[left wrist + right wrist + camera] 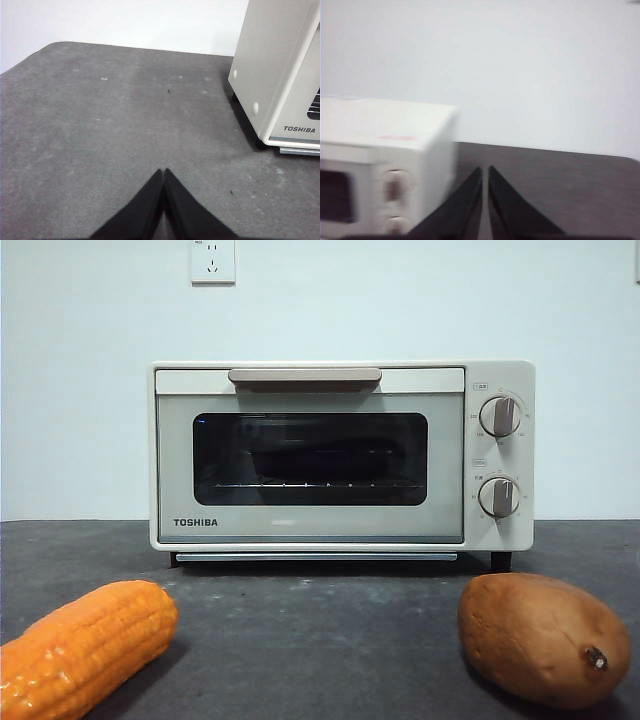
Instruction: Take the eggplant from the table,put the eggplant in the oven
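**Operator:** Where is the eggplant?

**Spotter:** Look through the oven (pixel 340 455) door in the front view. You can see a long dark shape lying on the wire rack behind the glass. That looks like the eggplant (pixel 320 460), though the glass is too dark for you to read its colour. The door is shut, its tan handle (pixel 305 376) up against the top edge.

**Operator:** And the grippers?

**Spotter:** Your left gripper (pixel 164 172) has its jaws pressed together at the tips, holding nothing. It hangs over bare table (pixel 100 125), off the oven's left front corner, well apart from the door. Your right gripper (pixel 485 170) also has its jaws nearly touching, empty. It sits up near the oven's top, but out in front of the oven and off to its right. That view is blurred.

**Operator:** So neither one is near the eggplant?

**Spotter:** Neither. You have the shut door between both grippers and it. Neither arm shows in the front view.

**Operator:** What else is on the table?

**Spotter:** A corn cob (pixel 85 645) lies at front left and a sweet potato (pixel 545 640) at front right, both well forward of the oven.
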Motion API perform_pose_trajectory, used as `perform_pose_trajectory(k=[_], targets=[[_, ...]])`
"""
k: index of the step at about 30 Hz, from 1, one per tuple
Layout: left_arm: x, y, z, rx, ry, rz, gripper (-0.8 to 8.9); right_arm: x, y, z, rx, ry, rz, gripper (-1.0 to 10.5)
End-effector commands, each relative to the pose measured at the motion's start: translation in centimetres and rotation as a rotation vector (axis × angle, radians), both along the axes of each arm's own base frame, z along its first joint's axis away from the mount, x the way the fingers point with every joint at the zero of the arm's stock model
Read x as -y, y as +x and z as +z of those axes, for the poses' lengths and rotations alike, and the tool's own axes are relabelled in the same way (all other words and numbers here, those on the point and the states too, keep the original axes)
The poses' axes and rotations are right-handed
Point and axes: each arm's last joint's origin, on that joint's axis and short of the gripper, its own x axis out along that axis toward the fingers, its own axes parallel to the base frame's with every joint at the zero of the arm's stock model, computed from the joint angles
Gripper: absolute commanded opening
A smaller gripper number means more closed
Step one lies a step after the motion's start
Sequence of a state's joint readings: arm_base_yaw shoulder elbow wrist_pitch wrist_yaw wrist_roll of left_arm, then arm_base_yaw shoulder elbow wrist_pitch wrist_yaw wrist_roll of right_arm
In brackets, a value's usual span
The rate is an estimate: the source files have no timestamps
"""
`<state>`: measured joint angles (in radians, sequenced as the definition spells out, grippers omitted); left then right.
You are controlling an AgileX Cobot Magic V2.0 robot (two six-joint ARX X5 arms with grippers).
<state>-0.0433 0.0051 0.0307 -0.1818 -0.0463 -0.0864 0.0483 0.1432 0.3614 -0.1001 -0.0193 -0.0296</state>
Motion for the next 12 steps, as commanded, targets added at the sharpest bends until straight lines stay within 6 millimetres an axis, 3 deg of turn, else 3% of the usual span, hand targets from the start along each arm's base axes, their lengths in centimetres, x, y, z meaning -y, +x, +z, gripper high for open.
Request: perform_pose_trajectory(k=[1,12], targets=[[0.0,0.1,-0.8,-0.027,0.016,-0.002,0.04,0.6,-0.2,-0.7,0.006,-0.011,-0.062,0.0],[0.0,0.1,-0.8,-0.027,0.016,-0.002,0.04,0.7,1.1,-7.8,-0.145,-0.006,0.017,0.0]])
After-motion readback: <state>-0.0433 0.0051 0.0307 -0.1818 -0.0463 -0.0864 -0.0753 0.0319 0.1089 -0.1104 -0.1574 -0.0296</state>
